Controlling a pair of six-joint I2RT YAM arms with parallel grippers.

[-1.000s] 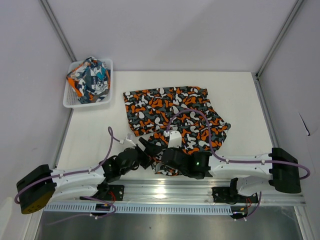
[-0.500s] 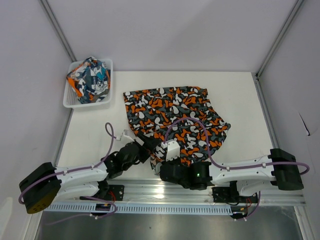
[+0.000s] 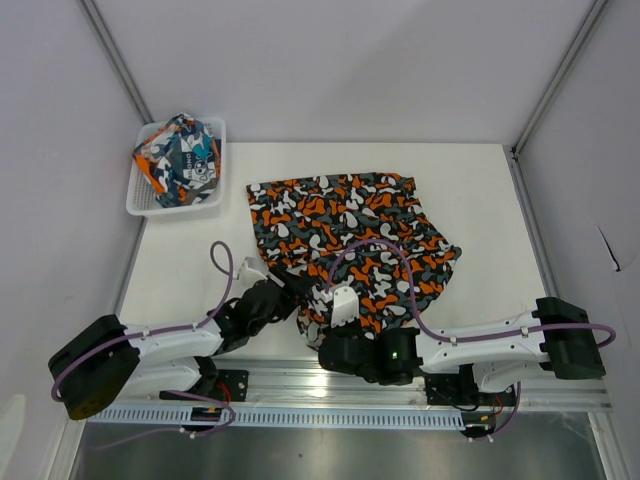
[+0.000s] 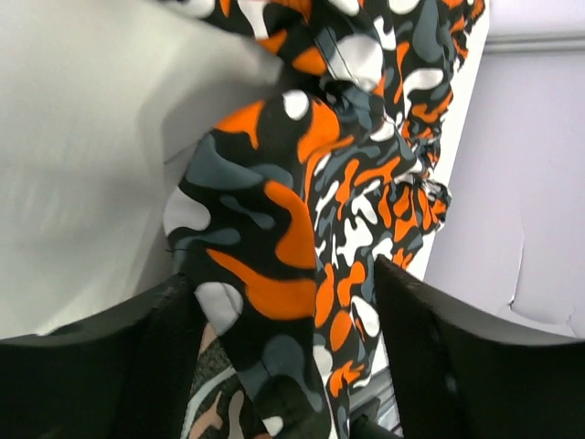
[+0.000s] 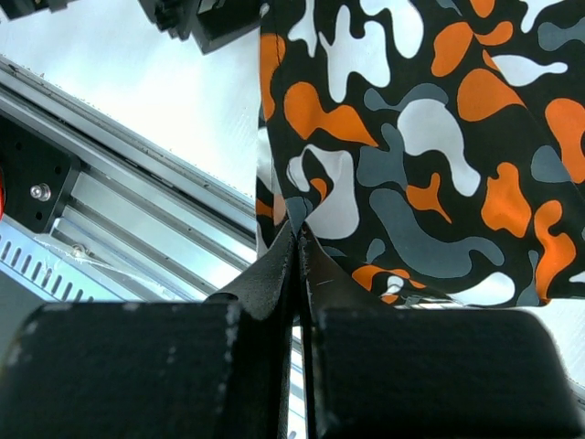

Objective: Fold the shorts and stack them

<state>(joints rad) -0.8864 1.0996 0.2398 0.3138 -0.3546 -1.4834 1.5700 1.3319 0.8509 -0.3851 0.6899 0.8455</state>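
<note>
The white mesh basket (image 3: 176,210) sits at the far-left corner of the counter (image 3: 490,200) and contains the graphic-print shorts (image 3: 180,158), bunched, well apart from both arms. The left gripper (image 4: 283,279) is positioned near the middle of the near edge, at the near-left corner of the camouflage shorts (image 3: 345,225). Its fingers (image 4: 110,366) are spread wide; a raised fold of camouflage fabric stands between them, but neither finger clamps it. The camouflage shorts occupy the centre of the counter and extend from both grippers toward the far edge and somewhat toward the right edge. The far portion lies flat; the near hem is gathered and lifted. The right gripper (image 5: 297,233) is just beside the left gripper, on its right, at the same near hem. Its fingers (image 5: 265,274) are pressed fully together, with a pinch of the hem caught between the tips. Judgement: the fold direction runs from the near edge toward the far edge. Only the right gripper already holds the hem, so the left fingers must close on the fold before any lift.
</note>
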